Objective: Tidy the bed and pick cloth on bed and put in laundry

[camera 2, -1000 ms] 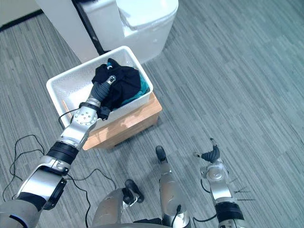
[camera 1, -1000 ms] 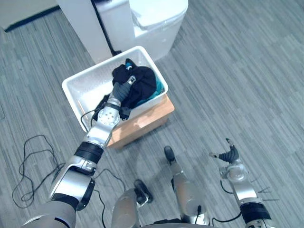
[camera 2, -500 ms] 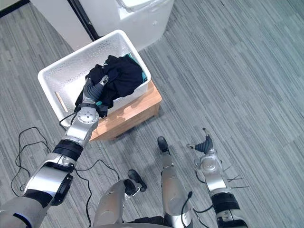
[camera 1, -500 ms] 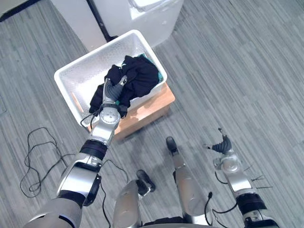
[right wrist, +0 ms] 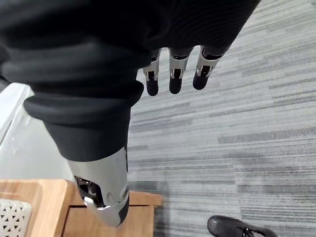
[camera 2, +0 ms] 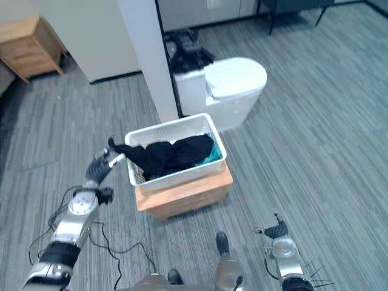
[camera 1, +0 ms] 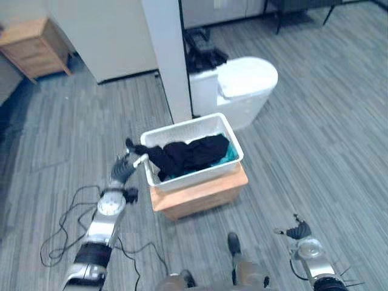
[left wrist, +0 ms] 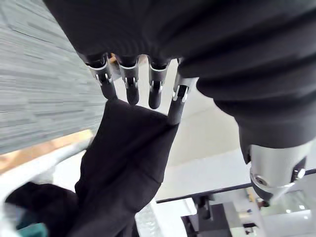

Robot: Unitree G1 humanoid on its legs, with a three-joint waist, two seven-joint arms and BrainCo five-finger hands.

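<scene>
A white laundry basket (camera 1: pixel 235 151) stands on a low wooden stool (camera 1: pixel 203 194). A black cloth (camera 1: pixel 191 154) lies piled in it over a teal cloth (camera 1: pixel 228 158). One black end (camera 1: pixel 136 148) hangs out over the basket's left rim. My left hand (camera 1: pixel 122 171) is just outside that rim, open. In the left wrist view its straight fingers (left wrist: pixel 129 89) touch the hanging end of the black cloth (left wrist: pixel 123 163) with their tips. My right hand (camera 1: pixel 299 231) hangs low at the right over the floor, open and empty, fingers (right wrist: pixel 173 74) straight.
A white column (camera 1: pixel 167 54) and a white rounded fixture (camera 1: pixel 245 79) stand right behind the basket. Dark items (camera 1: pixel 203 54) lie behind the fixture. A wooden cabinet (camera 1: pixel 36 36) is at the far left. Grey plank floor (camera 1: pixel 315 139) spreads to the right.
The camera has lifted and takes in more of the room. My left hand has let go of the black cloth, opened, and drawn back out past the basket's left rim.
</scene>
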